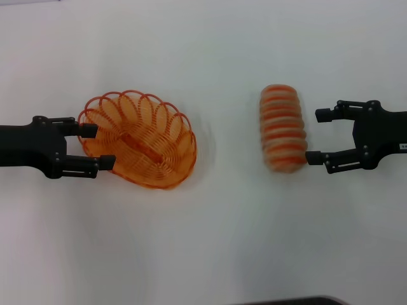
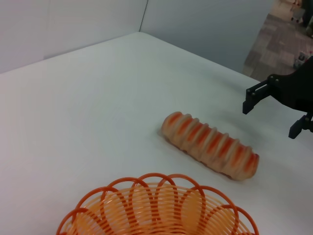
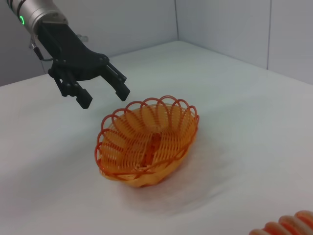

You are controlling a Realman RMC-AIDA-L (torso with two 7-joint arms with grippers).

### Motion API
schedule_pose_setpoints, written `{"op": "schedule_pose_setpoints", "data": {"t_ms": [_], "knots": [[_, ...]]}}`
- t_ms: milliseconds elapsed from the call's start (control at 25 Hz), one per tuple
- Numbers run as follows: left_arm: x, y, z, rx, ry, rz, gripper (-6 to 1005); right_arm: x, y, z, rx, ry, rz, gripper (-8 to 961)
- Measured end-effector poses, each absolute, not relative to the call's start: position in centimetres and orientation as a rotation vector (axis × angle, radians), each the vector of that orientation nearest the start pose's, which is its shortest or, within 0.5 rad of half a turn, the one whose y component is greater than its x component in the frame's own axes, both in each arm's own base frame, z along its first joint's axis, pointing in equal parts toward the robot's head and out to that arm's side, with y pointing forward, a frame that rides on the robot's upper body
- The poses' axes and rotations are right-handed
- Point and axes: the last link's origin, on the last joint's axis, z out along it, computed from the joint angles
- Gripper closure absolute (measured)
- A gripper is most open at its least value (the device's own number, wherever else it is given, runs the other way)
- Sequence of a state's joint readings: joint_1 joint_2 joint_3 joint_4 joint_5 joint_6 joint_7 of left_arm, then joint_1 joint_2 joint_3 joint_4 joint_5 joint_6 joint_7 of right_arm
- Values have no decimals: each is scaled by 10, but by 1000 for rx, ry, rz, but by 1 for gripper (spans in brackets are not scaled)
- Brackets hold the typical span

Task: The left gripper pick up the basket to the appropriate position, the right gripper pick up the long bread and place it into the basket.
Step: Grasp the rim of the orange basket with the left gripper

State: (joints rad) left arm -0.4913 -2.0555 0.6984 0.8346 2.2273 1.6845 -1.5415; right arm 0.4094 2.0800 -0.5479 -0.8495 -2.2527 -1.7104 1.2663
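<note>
Table: I saw a plain white tabletop [image 1: 210, 254], evenly lit.
Walls: pale grey panels [image 3: 234, 29] met at a corner behind it.
Floor: I glimpsed patterned grey carpet [image 2: 274, 39] beyond.

light: bright, even | shadows: faint, soft | blur: slight in head view | glare: mild

The head camera looks steeply down on the white surface [image 1: 210, 241] from above, taking in both arms, the basket [image 1: 141, 140] on the robot's left and the long bread [image 1: 283, 129] on its right. The left wrist camera sits low and near, facing over the basket's rim [image 2: 156, 196] toward the bread [image 2: 210, 144] and the right gripper [image 2: 274, 110]. The right wrist camera looks back the opposite way, across the bread's end [image 3: 286, 226] to the basket [image 3: 146, 142] and left gripper [image 3: 102, 95]. All three share the stretch between basket and bread.
</note>
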Motion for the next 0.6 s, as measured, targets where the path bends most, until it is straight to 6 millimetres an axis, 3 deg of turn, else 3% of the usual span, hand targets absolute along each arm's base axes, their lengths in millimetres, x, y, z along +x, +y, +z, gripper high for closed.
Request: {"op": "schedule_pose_setpoints", "data": {"t_ms": [440,600], "knots": [[-279,315,26,-2847,-756,-403,156,310,286,34,-2776,520,421,7],[-270,336,37,-2707,-957,-497,156,309,288,36,-2775,531,421,7]]}}
